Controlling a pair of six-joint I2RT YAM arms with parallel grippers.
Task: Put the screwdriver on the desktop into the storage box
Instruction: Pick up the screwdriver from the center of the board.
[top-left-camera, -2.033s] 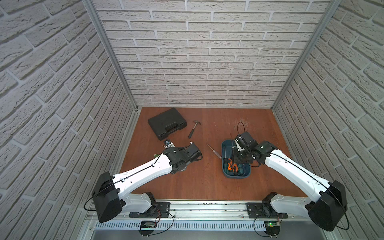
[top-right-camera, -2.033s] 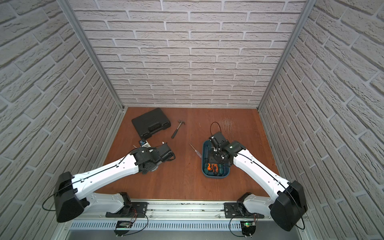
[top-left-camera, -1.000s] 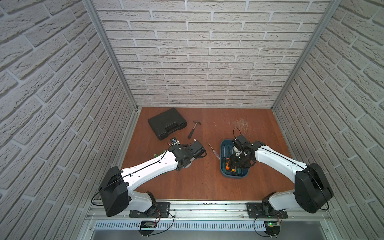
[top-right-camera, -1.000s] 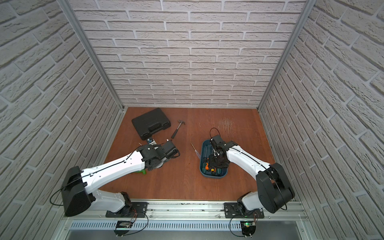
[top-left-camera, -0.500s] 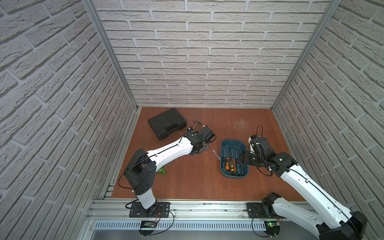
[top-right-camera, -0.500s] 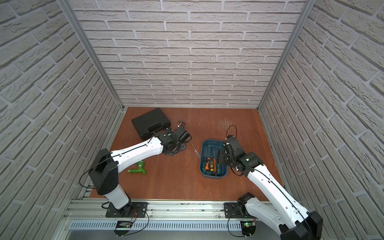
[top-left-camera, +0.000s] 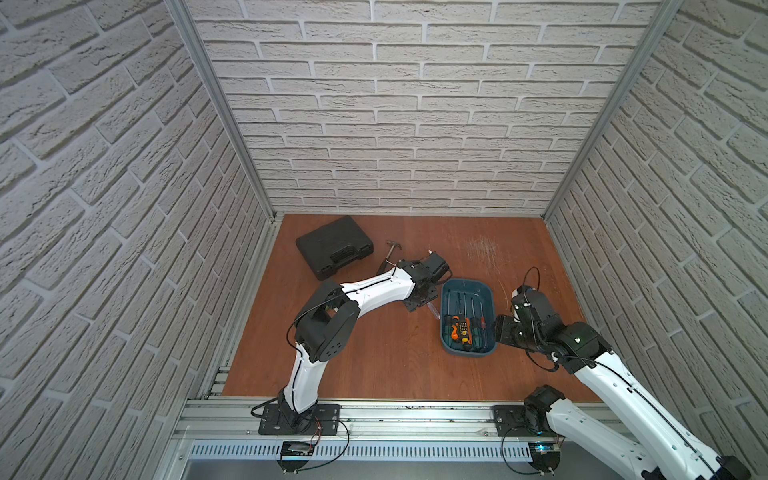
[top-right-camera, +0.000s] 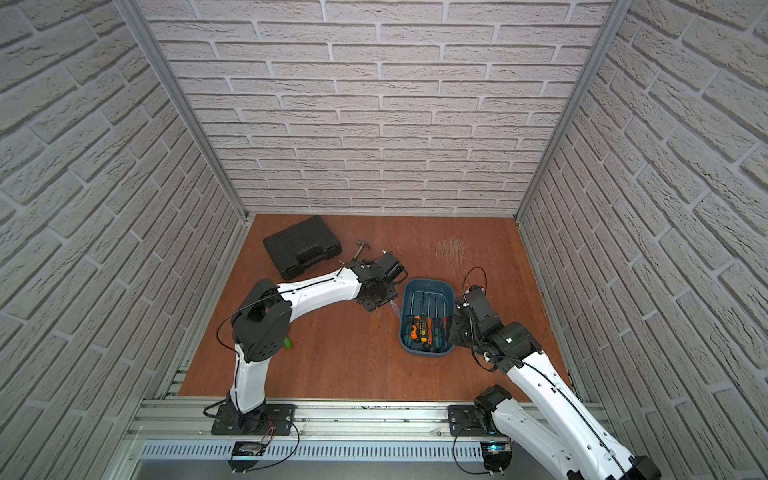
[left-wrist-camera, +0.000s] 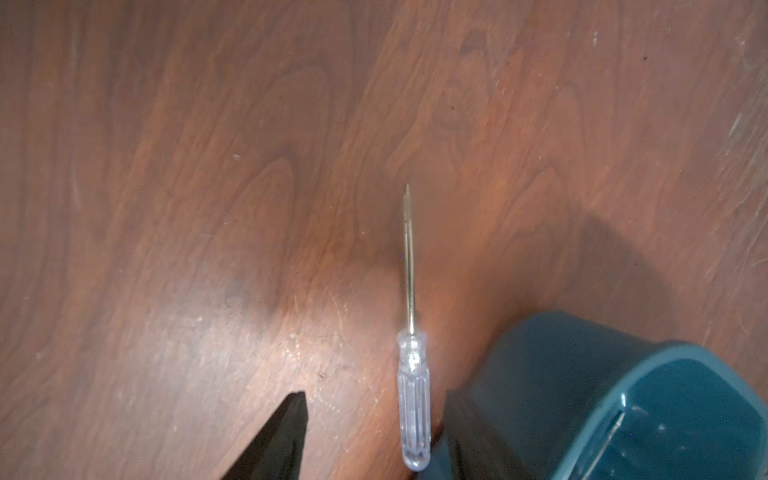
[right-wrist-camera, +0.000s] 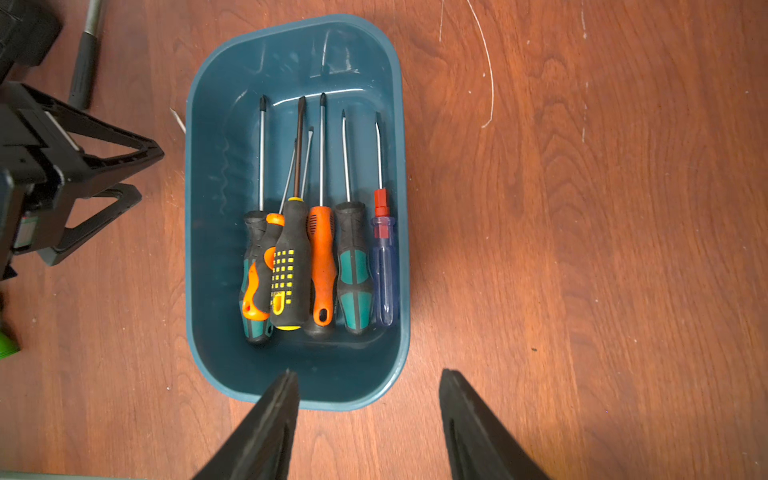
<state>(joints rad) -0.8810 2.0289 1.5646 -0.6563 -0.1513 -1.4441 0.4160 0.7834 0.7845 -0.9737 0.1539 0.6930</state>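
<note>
— What lies on the desktop (top-left-camera: 374, 353)?
— From its middle: black tool case (top-left-camera: 334, 247) at 10 o'clock, hammer (top-left-camera: 390, 248) at 11, storage box (top-left-camera: 468, 352) at 3, small green thing (top-right-camera: 287, 342) at 8. A clear screwdriver (left-wrist-camera: 413, 411) lies just beside the box, at its 9 o'clock.

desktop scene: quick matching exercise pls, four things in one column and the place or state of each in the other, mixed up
1 clear screwdriver
2 blue-handled screwdriver
3 hammer
4 right gripper

a inside the storage box
b beside the black tool case
c open, holding nothing
d lying on the desktop, next to the storage box

Pairs: 1-d, 2-a, 3-b, 4-c
</note>
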